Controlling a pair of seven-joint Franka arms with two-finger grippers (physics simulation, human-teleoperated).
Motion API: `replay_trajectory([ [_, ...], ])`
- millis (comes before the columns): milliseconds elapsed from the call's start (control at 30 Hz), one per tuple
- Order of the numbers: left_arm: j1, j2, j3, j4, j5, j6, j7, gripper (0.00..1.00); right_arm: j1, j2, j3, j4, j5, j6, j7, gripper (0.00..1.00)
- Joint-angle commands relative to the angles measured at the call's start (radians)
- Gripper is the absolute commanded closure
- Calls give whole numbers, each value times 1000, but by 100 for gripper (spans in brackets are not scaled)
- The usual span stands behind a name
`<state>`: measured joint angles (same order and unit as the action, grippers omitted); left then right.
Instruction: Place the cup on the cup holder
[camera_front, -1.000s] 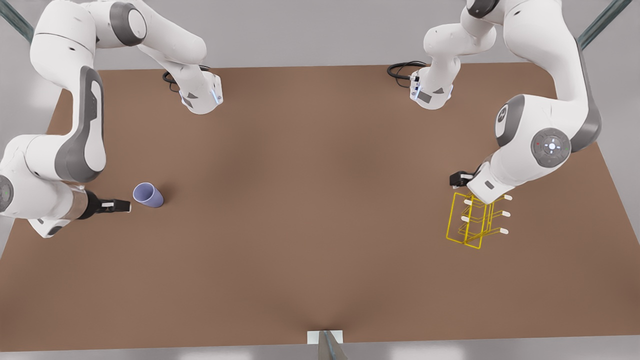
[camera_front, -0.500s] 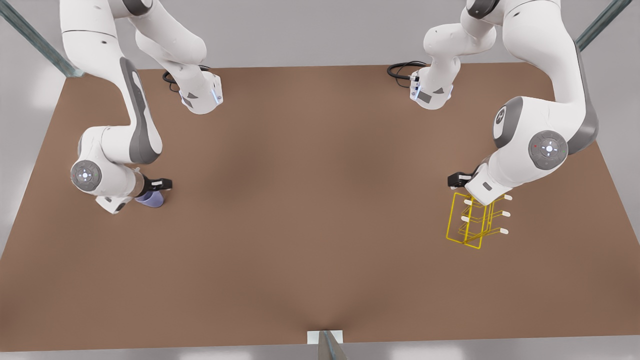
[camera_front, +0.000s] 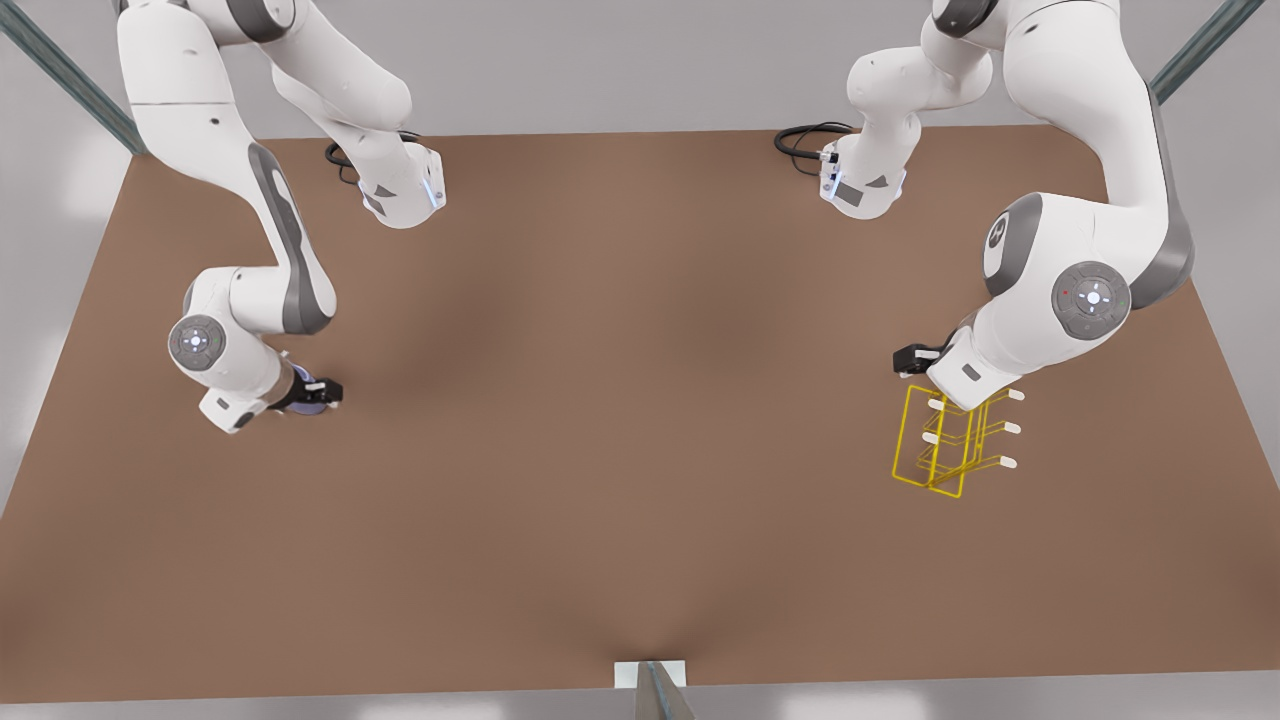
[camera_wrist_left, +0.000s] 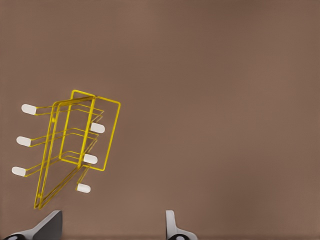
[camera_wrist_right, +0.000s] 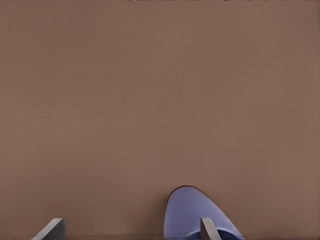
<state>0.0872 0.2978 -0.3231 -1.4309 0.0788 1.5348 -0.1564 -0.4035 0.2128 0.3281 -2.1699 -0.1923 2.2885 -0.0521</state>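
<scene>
The lavender cup (camera_wrist_right: 192, 212) stands upright on the brown table, at the front view's left. My right gripper (camera_front: 312, 392) is right over it and open. In the right wrist view one fingertip (camera_wrist_right: 207, 227) overlaps the cup, the other (camera_wrist_right: 54, 229) stands well clear of it, and the right gripper (camera_wrist_right: 131, 229) holds nothing. In the front view just a sliver of the cup (camera_front: 310, 383) peeks out. The yellow wire cup holder (camera_front: 948, 442) stands at the front view's right. Just beyond the cup holder (camera_wrist_left: 75, 150), my left gripper (camera_front: 915, 358) hovers open and empty, as the left gripper (camera_wrist_left: 111, 227) shows in its wrist view.
Both arm bases (camera_front: 400, 190) (camera_front: 862, 185) sit at the table's far edge with black cables (camera_front: 805, 140) beside them. Bare brown tabletop (camera_front: 620, 400) spans the stretch between the cup and the holder.
The right arm swung in from the table's edge over the cup and settled lower on it, hiding most of it. The left arm has barely shifted.
</scene>
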Motion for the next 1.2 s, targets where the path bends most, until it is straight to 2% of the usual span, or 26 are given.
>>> replay_trajectory([
  [0,0,-2,-1,1,1,-1,-5,0,-3,-18,3,-30,-19,92,28,0],
  [100,-1,-2,-1,0,1,-1,-6,0,-9,-49,17,-96,-19,184,34,0],
  [233,-3,0,-1,-2,1,-1,-8,0,-9,-118,39,-180,-18,200,61,0],
  [500,-7,1,-1,-2,1,-1,-8,0,-100,-113,45,-211,-19,207,-45,0],
  [633,-7,1,-1,-3,1,-2,-8,0,-169,-115,98,-237,-19,210,-54,0],
  [733,-10,1,-1,-3,1,-8,-9,0,-182,-95,101,-237,-19,218,-68,0],
  [767,-10,1,-1,-3,1,-8,-9,0,-189,-96,112,-237,-21,204,-95,0],
  [800,-10,1,-1,-3,1,-8,-9,0,-253,-93,163,-237,-21,190,-146,0],
  [867,-14,1,-1,-5,1,-10,-9,0,-452,-56,359,-235,-21,187,-169,0],
  [1167,-14,3,-1,-5,1,-13,-9,0,-466,-29,378,-237,-35,190,-167,0],
])
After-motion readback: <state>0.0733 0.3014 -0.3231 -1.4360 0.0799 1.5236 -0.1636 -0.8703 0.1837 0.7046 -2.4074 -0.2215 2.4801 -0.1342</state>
